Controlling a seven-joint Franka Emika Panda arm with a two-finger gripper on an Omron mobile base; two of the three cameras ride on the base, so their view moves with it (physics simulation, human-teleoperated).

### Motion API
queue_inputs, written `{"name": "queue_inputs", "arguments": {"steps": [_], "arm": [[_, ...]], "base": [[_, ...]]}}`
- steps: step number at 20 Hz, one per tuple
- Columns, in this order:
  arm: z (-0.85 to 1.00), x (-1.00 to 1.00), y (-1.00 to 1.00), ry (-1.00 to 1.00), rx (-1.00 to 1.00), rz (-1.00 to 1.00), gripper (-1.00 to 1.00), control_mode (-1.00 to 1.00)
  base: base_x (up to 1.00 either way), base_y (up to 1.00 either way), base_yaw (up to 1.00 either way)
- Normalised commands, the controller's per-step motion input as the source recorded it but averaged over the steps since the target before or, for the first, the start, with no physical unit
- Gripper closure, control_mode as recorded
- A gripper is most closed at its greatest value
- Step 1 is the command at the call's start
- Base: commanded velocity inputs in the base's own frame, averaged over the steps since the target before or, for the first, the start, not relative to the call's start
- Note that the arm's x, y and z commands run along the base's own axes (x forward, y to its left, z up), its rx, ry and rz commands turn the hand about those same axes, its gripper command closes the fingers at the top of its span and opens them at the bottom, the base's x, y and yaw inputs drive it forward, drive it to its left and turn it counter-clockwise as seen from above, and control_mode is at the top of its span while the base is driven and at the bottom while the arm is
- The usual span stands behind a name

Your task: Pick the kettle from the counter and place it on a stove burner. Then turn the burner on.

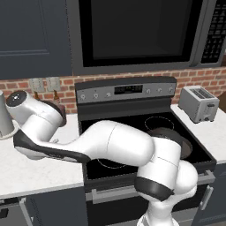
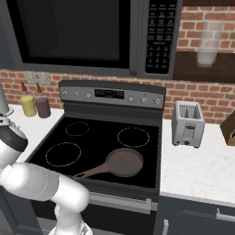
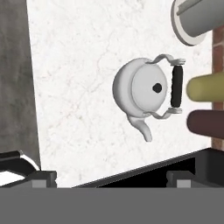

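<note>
Robot's hand (image 3: pixel 111 177), jaws spread wide w/ nothing held, hangs over the white worktop (image 3: pixel 74 87) left of the stove, apparently lining up a grab. Below it the kettle (image 3: pixel 142 89) sits upright on the slab, black handle folded toward the brick wall, spout toward the cooktop. Beyond: yellow bottle (image 3: pixel 205 87), maroon bottle (image 3: pixel 205 123), grey cylinder (image 3: pixel 197 19). Large burner ring (image 2: pixel 63 153) bare, awaiting kettle; frying pan (image 2: pixel 121 163) on front-right.

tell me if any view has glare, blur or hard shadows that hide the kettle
Hand view: the kettle is sharp and evenly lit on the counter, with no glare. Left base view: flat light, and the white arm blocks that stretch of counter. Right base view: only the glass on the shelf looks hazy.
</note>
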Motion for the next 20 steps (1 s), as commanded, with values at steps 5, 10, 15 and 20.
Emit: {"name": "queue_inputs", "arguments": {"steps": [5,10,15,20], "arm": [[-0.06,0.15,0.00,0.03,-0.03,0.00,-1.00,-1.00],[-0.27,0.43,0.00,0.00,-0.07,0.00,-1.00,-1.00],[-0.28,0.52,0.00,0.00,-0.07,0.00,-1.00,-1.00],[-0.02,0.34,0.11,0.03,-0.01,0.00,-1.00,-1.00]], "base": [[0.00,0.00,0.00],[0.00,0.00,0.00],[0.00,0.00,0.00],[0.00,0.00,0.00]]}}
